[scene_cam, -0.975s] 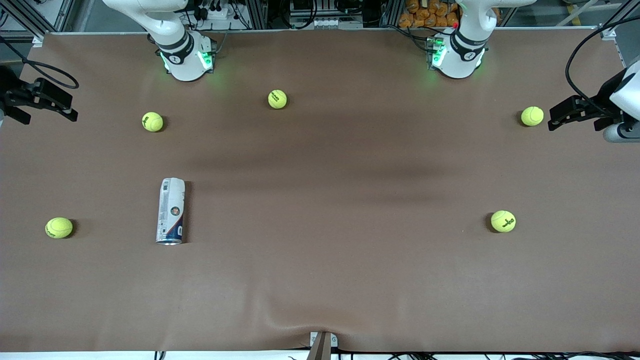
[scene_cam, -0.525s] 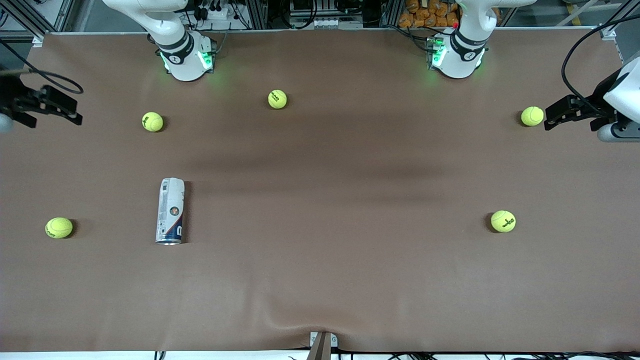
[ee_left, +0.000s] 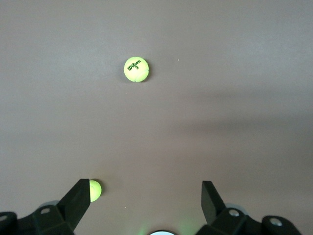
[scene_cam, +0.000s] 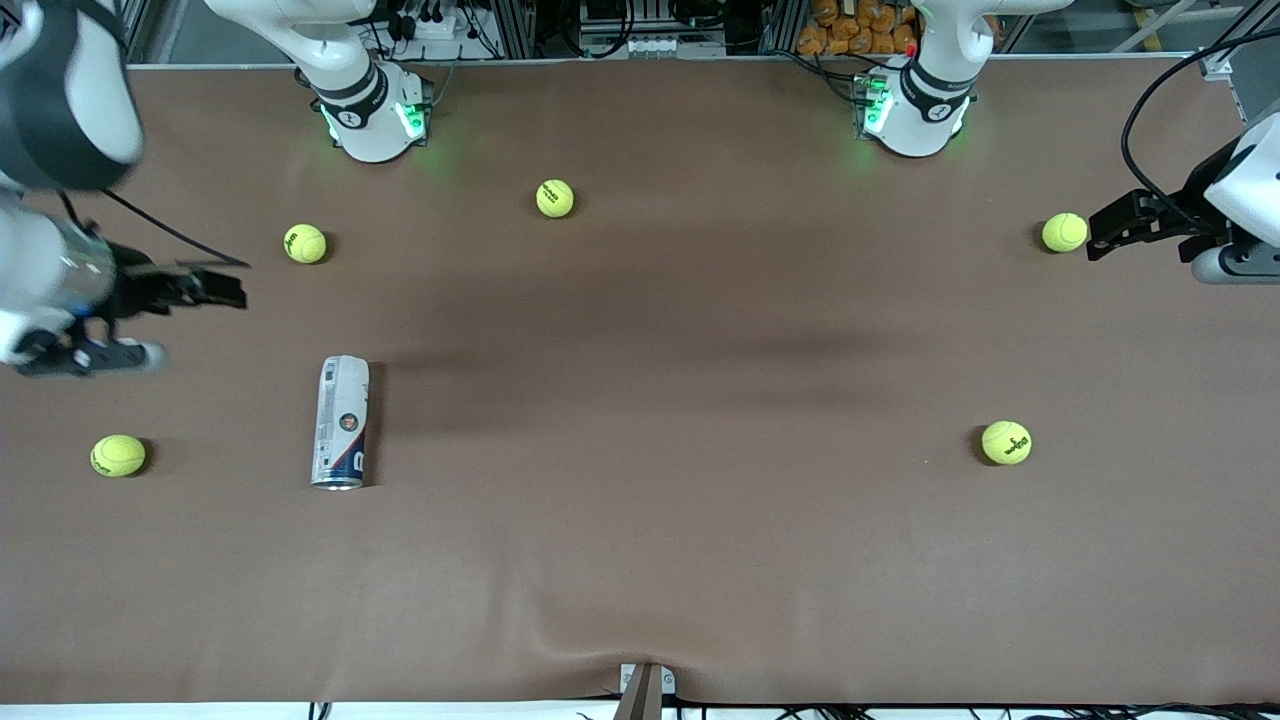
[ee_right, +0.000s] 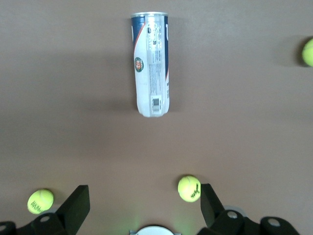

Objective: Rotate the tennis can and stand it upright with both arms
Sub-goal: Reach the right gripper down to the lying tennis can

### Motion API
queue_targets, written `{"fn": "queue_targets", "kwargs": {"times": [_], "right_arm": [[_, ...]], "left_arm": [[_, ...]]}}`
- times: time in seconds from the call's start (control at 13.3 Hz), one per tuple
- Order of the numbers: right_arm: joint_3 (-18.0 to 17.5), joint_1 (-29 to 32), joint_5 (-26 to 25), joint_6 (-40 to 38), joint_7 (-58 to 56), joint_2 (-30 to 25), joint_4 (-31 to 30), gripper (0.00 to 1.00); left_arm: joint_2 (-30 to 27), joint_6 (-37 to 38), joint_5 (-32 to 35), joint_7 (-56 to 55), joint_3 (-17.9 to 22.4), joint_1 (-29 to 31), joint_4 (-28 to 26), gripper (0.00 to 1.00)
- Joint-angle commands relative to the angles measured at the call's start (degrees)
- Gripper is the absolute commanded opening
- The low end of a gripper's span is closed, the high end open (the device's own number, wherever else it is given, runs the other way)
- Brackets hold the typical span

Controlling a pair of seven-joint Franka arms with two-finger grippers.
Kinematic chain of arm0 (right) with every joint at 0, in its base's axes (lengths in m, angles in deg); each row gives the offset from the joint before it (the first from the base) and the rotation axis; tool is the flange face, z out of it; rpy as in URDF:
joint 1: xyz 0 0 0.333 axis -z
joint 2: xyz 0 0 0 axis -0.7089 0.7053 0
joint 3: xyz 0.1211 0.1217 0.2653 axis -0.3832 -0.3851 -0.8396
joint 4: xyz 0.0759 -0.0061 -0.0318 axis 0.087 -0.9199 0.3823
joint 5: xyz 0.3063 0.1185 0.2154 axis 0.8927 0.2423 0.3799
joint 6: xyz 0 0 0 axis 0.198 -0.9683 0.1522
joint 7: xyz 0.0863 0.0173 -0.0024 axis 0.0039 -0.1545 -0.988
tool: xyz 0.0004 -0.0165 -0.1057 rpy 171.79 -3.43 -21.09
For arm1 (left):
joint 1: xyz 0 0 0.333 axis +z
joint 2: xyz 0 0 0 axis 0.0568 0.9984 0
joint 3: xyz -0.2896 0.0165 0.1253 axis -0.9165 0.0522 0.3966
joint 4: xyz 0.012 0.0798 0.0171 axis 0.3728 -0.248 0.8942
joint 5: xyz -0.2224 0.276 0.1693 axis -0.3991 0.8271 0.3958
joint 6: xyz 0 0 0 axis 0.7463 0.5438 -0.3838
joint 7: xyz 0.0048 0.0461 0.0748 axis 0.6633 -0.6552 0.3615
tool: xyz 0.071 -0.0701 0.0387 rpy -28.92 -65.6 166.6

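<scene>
Tennis can (scene_cam: pixel 341 422) is lying flat on its side on the brown table (scene_cam: pixel 660 540), toward the right arm's end, metal rim pointing at the front camera and the dark blue band down near that same end. Nothing is touching it.

Starting from that end of the table: the right gripper (scene_cam: pixel 200 287) hangs in the air over bare table, between the ball near the right arm's base (scene_cam: pixel 304 243) and the can, and its fingers are spread wide with nothing in them. The right wrist view shows the can (ee_right: pixel 151 63) lengthwise with two balls closer to the camera. Another ball (scene_cam: pixel 118 455) sits beside the can, further toward the table's end. One more ball (scene_cam: pixel 555 198) lies between the two bases.

Over at the left arm's end, a ball (scene_cam: pixel 1006 442) sits alone, well apart from everything. The left gripper (scene_cam: pixel 1110 232) hovers just beside the last ball (scene_cam: pixel 1064 232), fingers also wide apart and empty.
</scene>
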Motion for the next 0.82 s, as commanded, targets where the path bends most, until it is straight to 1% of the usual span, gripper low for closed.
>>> {"fn": "queue_targets", "kwargs": {"times": [0.0,0.15,0.3,0.75], "right_arm": [[-0.05,-0.99,0.14,8.07,-0.37,2.08,-5.67,1.0],[-0.05,-0.92,0.05,14.58,-0.37,5.5,-7.96,1.0],[-0.05,-0.91,0.05,19.51,0.06,9.01,-8.76,1.0],[0.04,-0.21,0.05,26.03,0.15,15.44,-8.94,1.0]], "left_arm": [[0.54,0.75,0.68,0.78,-0.24,0.6,1.25,1.0],[0.45,0.75,0.68,0.78,-0.16,0.68,1.25,1.0],[0.45,0.75,0.68,0.78,-0.07,0.68,1.25,1.0],[0.54,0.75,0.59,0.69,-0.16,0.42,1.25,1.0]]}}
